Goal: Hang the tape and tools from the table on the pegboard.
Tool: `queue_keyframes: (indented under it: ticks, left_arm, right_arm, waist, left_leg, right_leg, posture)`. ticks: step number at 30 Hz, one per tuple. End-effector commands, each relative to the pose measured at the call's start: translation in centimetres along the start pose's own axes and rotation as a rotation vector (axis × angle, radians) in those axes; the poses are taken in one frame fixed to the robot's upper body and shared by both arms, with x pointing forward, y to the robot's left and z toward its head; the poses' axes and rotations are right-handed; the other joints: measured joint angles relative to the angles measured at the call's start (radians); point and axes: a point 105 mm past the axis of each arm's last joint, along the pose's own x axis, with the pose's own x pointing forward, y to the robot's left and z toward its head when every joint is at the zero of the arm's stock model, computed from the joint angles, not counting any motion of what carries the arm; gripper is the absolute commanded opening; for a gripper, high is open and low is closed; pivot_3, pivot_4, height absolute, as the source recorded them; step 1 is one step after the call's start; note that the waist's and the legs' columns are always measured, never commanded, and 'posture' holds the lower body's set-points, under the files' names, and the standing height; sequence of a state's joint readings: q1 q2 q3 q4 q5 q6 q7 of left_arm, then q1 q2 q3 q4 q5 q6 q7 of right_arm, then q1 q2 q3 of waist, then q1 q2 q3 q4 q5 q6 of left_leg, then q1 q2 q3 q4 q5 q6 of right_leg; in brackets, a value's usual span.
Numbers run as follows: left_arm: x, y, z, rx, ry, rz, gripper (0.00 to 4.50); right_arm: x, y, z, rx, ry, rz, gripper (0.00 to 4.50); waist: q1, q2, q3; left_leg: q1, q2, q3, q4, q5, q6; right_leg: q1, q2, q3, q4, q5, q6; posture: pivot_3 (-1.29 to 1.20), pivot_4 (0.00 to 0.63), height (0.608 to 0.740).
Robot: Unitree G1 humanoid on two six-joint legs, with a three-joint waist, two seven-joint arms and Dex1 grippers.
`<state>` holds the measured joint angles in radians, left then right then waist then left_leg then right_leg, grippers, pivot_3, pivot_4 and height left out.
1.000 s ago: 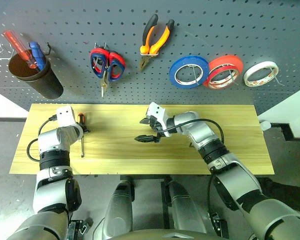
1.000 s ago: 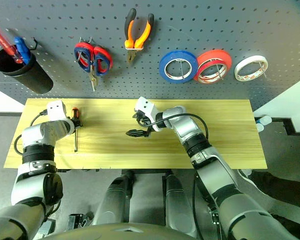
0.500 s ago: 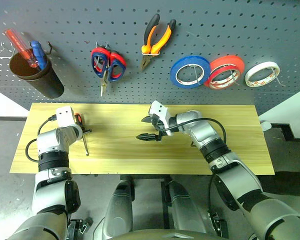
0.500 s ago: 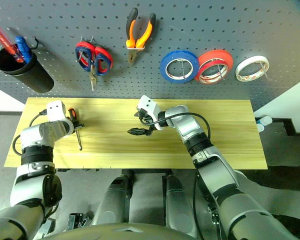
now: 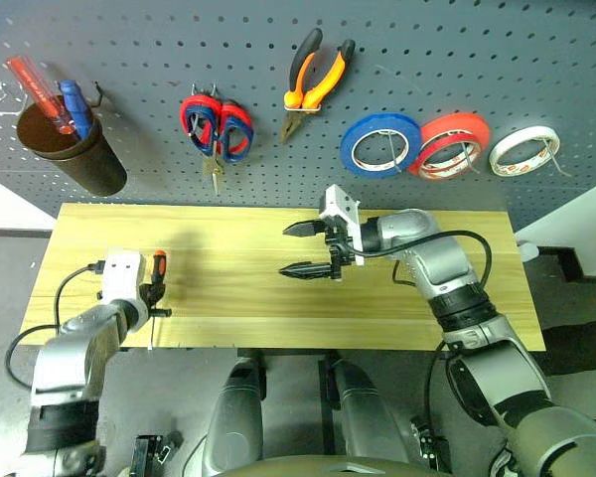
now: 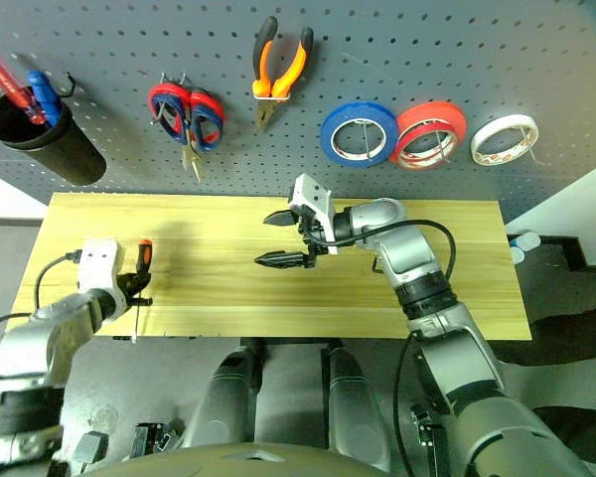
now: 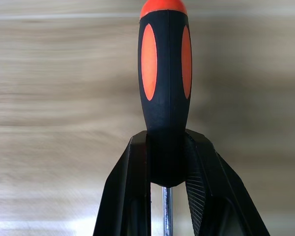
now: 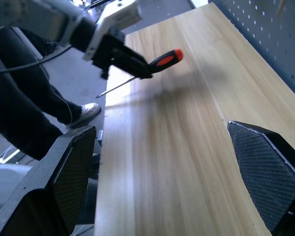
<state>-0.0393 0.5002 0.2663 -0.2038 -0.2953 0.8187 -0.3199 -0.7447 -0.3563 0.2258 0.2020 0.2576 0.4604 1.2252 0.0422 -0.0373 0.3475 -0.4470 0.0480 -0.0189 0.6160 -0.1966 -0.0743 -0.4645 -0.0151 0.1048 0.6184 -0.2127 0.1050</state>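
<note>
Since prev frames: L end effector (image 5: 151, 298) has pulled back toward the near tabletop edge w/ the screwdriver (image 7: 164, 88) off the wood; R end effector (image 5: 310, 248) has lifted and shifted a bit right.

L to R now:
- Black cup (image 5: 74, 149) on pegboard (image 5: 159, 60), far left, holds red + blue screwdrivers.
- L end effector clenched on the black-orange screwdriver; fingers (image 7: 130, 187) pinch the handle's lower end, shaft runs back between them, orange cap leads.
- Red-handled scissors (image 5: 217, 129) hung; orange-black pliers (image 5: 313, 79) hung next.
- R end effector over mid tabletop, jaws spread wide, grasping nothing.
- Blue roll (image 5: 379, 144), red tape (image 5: 453, 144), white roll (image 5: 521, 149) on hooks, red overlapping blue's edge.

Judgement: step in hand = carry screwdriver up to board. To do it well: grip sits low on handle, so keep it tight & move slow to avoid pivot; likely target is the cup or a free hook at left, shaft down. Keep R arm clear of the path. Black-handled scissors: can't locate.

Surface/room: pale wood tabletop (image 5: 228, 298), bare otherwise, butted against dark grey perforated board; grey floor either side; person's dark trousers and shoe (image 8: 86, 112) beside tabletop in R wrist view.
</note>
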Motion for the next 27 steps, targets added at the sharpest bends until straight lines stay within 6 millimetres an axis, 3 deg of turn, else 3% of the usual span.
queue_keyframes:
  ticks: [1, 6, 11, 17, 27]
  left_arm:
    - [-1.7, -1.4, 2.8, 0.107, -0.191, -0.081, 0.57]
    - [-3.2, -3.1, 3.3, 0.179, -0.339, -0.18, 0.57]
    - [-5.1, -4.6, 6.9, 0.251, -0.631, -0.25, 0.57]
    - [-6.1, -4.3, 9.4, 0.247, -0.83, -0.228, 0.57]
    - [-7.4, -2.0, 14.2, 0.223, -0.986, -0.132, 0.57]
  right_arm:
    - [-1.4, 1.1, 1.9, -0.053, -0.061, 0.03, 4.5]
    - [-3.2, 1.2, 3.4, -0.062, -0.096, 0.016, 4.5]
    - [-4.8, 1.2, 5.3, -0.082, -0.177, -0.027, 4.5]
    - [-6.2, 1.3, 6.7, -0.113, -0.221, -0.065, 4.5]
    - [-8.0, 1.0, 8.5, -0.169, -0.214, -0.08, 4.5]
  waist:
    - [0.0, -0.003, -0.013]
    - [-0.002, -0.006, -0.046]
    - [0.0, -0.008, -0.082]
    - [0.0, -0.008, -0.133]
    - [0.002, -0.007, -0.166]
  left_leg:
    - [-0.001, 0.0, 0.0, -0.001, 0.001, 0.0]
    - [-0.001, 0.0, 0.001, -0.002, 0.001, 0.0]
    - [0.0, 0.001, 0.001, -0.002, 0.001, 0.0]
    - [0.004, 0.001, 0.002, -0.001, 0.001, 0.0]
    - [0.006, 0.001, 0.002, 0.002, 0.005, 0.006]
  right_leg:
    - [0.0, 0.0, 0.0, -0.003, 0.001, -0.001]
    - [0.001, -0.001, 0.0, -0.007, 0.001, -0.001]
    - [0.002, 0.0, 0.0, -0.006, 0.001, -0.001]
    - [0.006, 0.001, 0.0, -0.007, 0.0, -0.003]
    - [0.009, 0.002, 0.0, -0.004, 0.004, -0.003]
  posture:
    - [0.22, 0.186, 0.74]
    - [0.22, 0.147, 0.74]
    - [0.23, 0.108, 0.74]
    - [0.23, 0.083, 0.74]
    - [0.24, 0.061, 0.74]
